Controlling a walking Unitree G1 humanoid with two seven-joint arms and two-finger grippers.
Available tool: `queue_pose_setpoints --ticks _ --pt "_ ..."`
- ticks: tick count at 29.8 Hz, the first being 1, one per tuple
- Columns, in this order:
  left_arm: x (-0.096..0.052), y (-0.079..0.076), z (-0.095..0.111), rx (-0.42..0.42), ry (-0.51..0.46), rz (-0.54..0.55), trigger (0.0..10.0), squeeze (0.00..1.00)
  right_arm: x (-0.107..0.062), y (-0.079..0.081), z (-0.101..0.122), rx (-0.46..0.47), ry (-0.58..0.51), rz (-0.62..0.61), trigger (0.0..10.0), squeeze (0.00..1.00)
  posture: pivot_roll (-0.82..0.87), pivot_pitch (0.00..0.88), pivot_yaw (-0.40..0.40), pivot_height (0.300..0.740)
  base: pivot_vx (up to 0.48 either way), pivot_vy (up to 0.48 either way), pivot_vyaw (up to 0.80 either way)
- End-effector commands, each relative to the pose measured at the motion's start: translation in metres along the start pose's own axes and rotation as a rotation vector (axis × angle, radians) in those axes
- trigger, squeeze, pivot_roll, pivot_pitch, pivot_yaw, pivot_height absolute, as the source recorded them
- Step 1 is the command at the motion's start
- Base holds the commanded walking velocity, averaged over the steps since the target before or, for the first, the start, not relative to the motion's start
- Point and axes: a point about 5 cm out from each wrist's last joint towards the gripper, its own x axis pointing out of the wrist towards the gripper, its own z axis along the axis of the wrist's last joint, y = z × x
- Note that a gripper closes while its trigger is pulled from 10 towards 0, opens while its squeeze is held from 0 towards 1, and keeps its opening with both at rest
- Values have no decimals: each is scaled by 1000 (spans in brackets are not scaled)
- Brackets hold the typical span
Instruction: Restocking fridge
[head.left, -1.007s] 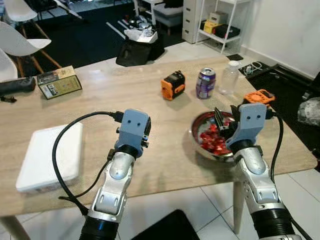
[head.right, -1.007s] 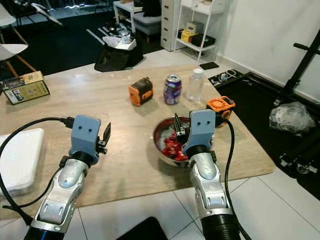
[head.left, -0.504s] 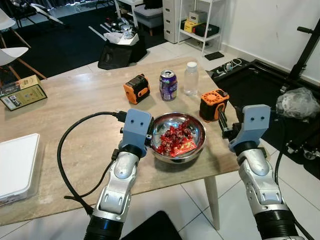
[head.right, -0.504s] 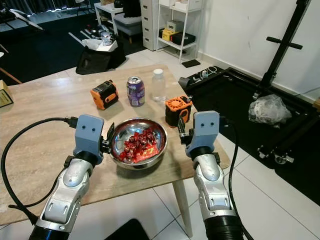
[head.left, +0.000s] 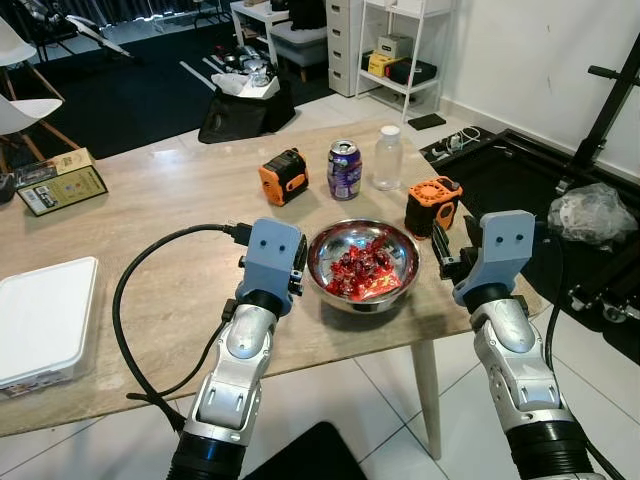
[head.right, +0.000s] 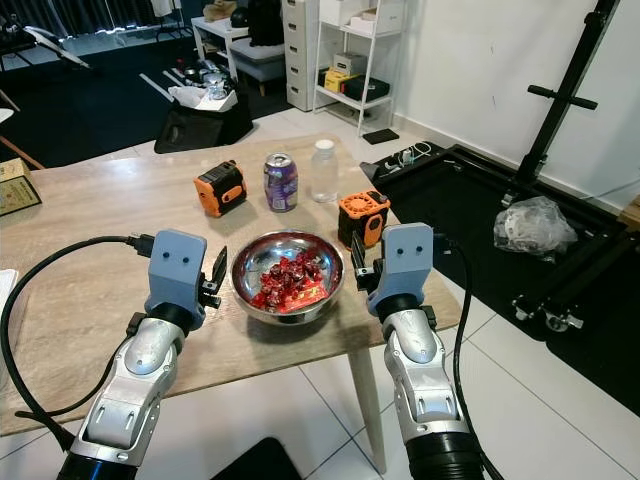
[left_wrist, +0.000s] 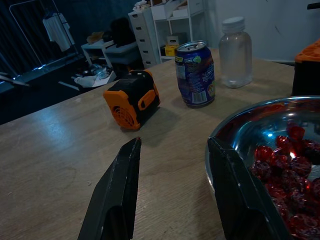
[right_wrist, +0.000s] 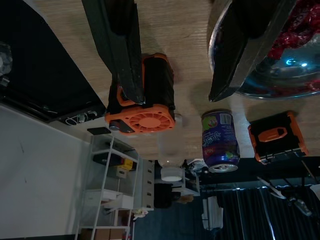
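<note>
A steel bowl of red wrapped sweets stands near the front edge of the wooden table. My left gripper is open just left of the bowl, one finger close to its rim. My right gripper is open on the bowl's right side, between the rim and an orange-and-black device. Neither holds anything. Behind the bowl stand a purple drink can and a clear plastic bottle with a white cap.
A second orange-and-black device lies left of the can. A white box and a book-like pack sit at the table's left. Off the right edge are a black stand and a clear plastic bag; a black bag and white shelves are behind the table.
The whole view has swung right, so the camera moved. The right gripper was over the bowl a second ago; now the bowl sits between both grippers. Both stay open.
</note>
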Motion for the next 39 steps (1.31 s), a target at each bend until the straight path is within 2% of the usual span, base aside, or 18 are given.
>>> queue_pose_setpoints --ticks 1,14,19,22,28,39 --pt "-1 2 -7 1 38 14 10000 0 -3 2 -7 2 28 4 10000 0 -62 91 30 740 0 0 0" --pt "-1 4 -8 7 49 30 10000 0 -3 1 -7 1 30 4 10000 0 -62 92 27 740 0 0 0" --pt "1 12 -14 12 96 88 10000 0 -3 1 -8 -1 33 5 10000 0 -64 93 27 740 241 -295 0" --pt "2 16 -15 -17 105 119 10000 0 -3 0 -8 -2 33 4 10000 0 -67 93 26 740 220 -230 0" --pt "1 17 -14 -45 99 129 10000 0 -4 0 -8 -4 34 3 10000 0 -65 91 27 740 0 0 0" --pt "1 17 -15 -43 101 125 10000 0 -5 1 -9 -4 38 6 10000 0 -69 85 28 740 0 0 0"
